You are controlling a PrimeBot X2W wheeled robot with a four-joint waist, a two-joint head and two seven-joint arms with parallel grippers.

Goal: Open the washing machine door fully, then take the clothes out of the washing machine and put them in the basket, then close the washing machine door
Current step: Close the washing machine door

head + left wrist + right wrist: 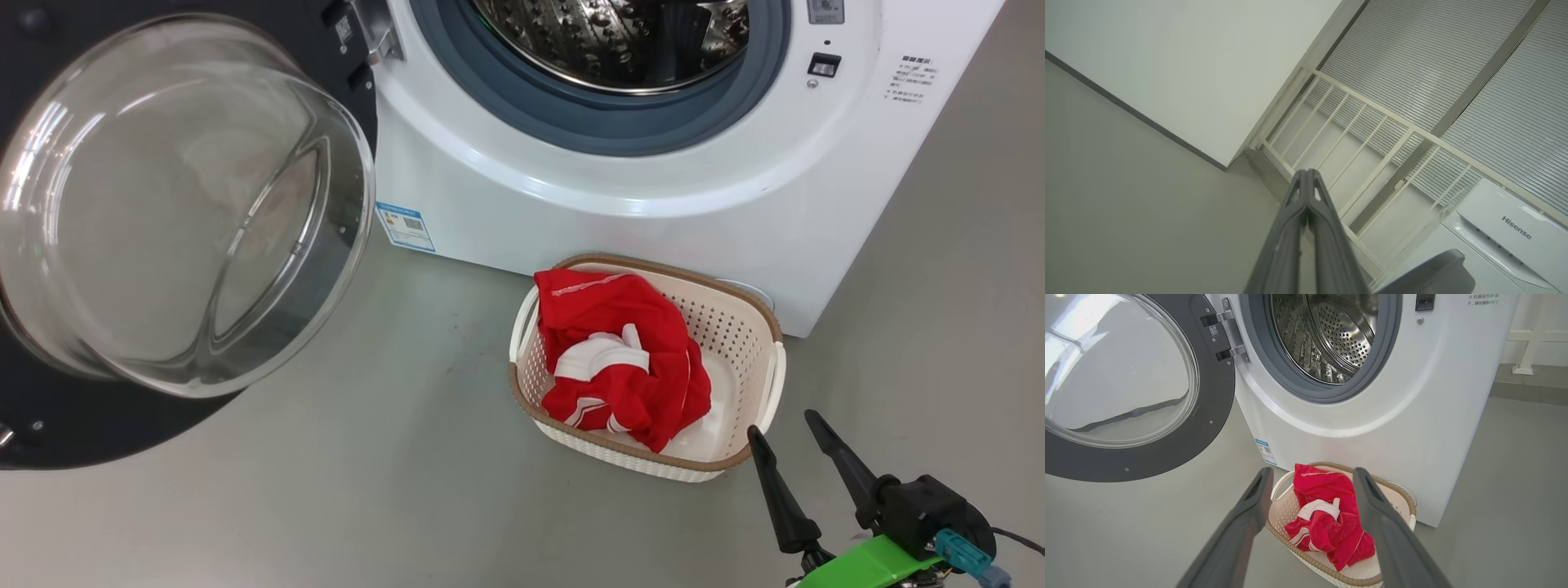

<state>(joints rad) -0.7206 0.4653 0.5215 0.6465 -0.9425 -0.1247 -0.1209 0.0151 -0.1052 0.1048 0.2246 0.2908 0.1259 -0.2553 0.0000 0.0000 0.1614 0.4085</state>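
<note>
Now: white washer on grey floor, steel drum exposed. Door stands wide open at left, black rim, glass bulging out. Basket on floor just in front of washer, red clothes with white trim heaped inside. Right claw near basket's corner, fingers spread, empty. Left claw pressed shut, empty, aimed at white railing. White panel reads "Hisense". Blue label with QR code low on washer front; its text is too small to read.
</note>
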